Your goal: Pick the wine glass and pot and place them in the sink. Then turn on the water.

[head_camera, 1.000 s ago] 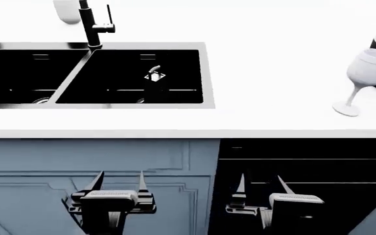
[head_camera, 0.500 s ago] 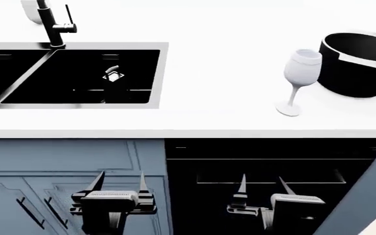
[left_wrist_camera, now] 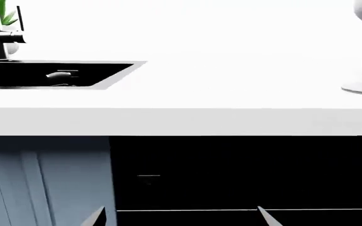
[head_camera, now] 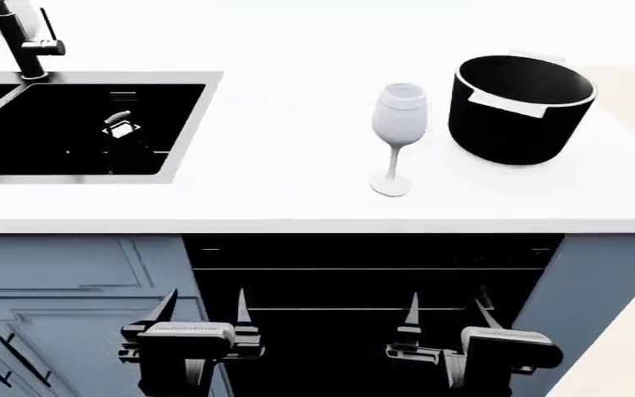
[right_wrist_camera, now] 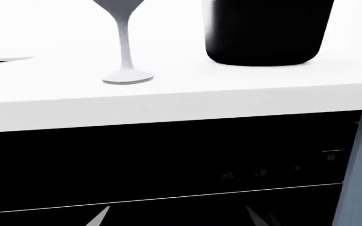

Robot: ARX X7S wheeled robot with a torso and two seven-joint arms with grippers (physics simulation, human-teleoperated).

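White counter [head_camera: 284,190] is stretching across the head view above blue cabinet fronts [head_camera: 64,289] and a dark oven-like panel [head_camera: 373,273], and every task thing is resting on or set into it. At its left, the sink [head_camera: 191,124] is lying sunk into the top, with the black faucet [head_camera: 26,41] standing behind it. The wine glass [head_camera: 397,136] is standing upright on its foot, stem vertical, just beside the pot [head_camera: 522,107], which is sitting to its right, the two apart.

Both arms are hanging low in front of the cabinets, well below the counter edge. The left gripper [head_camera: 202,310] and the right gripper [head_camera: 446,308] are both showing spread, empty jaws pointing upward. The glass is lying up and ahead of the right gripper, slightly toward the sink (the pot is further to that arm's outer side), so the right arm looks nearer to both. Any reach will likely call for lifting the jaws over the counter lip first.
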